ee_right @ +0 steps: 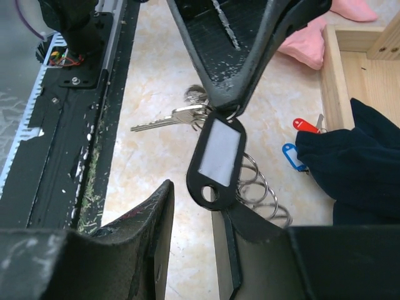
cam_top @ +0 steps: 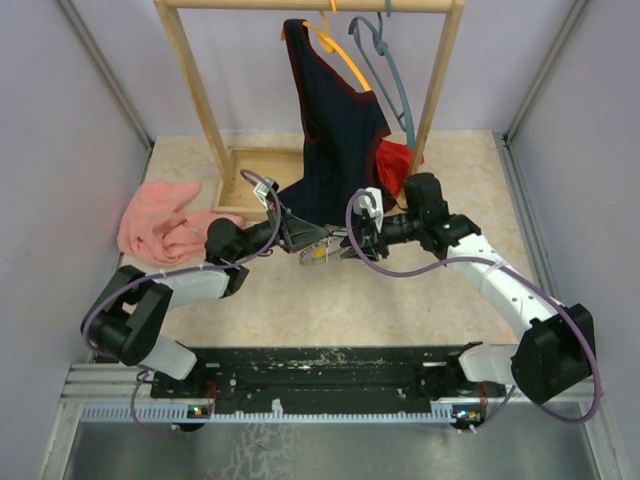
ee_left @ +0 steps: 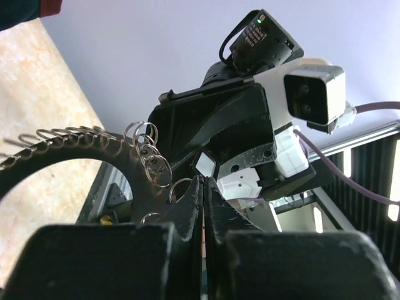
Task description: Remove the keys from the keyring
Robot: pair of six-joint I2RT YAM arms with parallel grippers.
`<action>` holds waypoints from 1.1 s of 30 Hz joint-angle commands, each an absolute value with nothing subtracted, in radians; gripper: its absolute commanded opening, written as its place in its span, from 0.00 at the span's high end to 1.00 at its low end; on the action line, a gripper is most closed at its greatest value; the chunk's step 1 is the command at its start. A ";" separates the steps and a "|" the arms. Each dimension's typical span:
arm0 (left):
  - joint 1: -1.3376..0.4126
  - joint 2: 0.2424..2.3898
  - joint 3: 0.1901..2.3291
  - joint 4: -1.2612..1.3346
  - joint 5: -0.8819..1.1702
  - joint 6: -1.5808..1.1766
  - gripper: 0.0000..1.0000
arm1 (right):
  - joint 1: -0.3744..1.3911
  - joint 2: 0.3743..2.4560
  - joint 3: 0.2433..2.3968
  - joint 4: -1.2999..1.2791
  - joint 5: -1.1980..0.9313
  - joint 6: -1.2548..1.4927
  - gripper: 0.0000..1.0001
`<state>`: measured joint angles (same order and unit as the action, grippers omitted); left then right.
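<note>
The keyring (ee_left: 125, 181), a dark flat ring edged with wire loops (ee_left: 147, 150), is held above the table, and my left gripper (ee_left: 204, 180) is shut on its rim. In the top view the left gripper (cam_top: 305, 238) and right gripper (cam_top: 352, 243) meet tip to tip. A black tag (ee_right: 219, 156) with a white label and a silver key (ee_right: 162, 122) hang from the left gripper's fingertips. My right gripper (ee_right: 187, 206) stands open, with the tag's lower end against its right finger. A red tag (ee_right: 305, 124) and a blue tag (ee_right: 290, 154) lie on the table.
A wooden clothes rack (cam_top: 195, 90) stands behind the arms, with a dark garment (cam_top: 335, 130) and coloured hangers (cam_top: 390, 70) hanging on it. The garment drapes down to the table just behind the grippers. A pink cloth (cam_top: 160, 225) lies at the left.
</note>
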<state>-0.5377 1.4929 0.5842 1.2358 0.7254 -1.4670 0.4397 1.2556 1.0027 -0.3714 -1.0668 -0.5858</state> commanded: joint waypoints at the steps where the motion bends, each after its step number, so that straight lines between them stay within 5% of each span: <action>1: -0.553 1.523 0.585 1.384 0.679 -1.555 1.00 | 0.460 1.209 1.062 -0.314 -1.067 -0.546 0.69; 22: -0.632 1.623 0.607 1.515 0.601 -1.628 1.00 | 0.470 1.181 1.052 -0.230 -0.951 -0.453 0.63; 33: -0.635 1.620 0.585 1.585 0.581 -1.638 1.00 | 0.405 1.175 1.080 -0.205 -1.065 -0.282 0.60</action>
<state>-0.6189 1.6234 0.5861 1.4425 0.5762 -1.6085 0.4416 1.2098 1.0214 -0.2504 -0.9886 -0.3717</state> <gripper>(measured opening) 0.005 0.403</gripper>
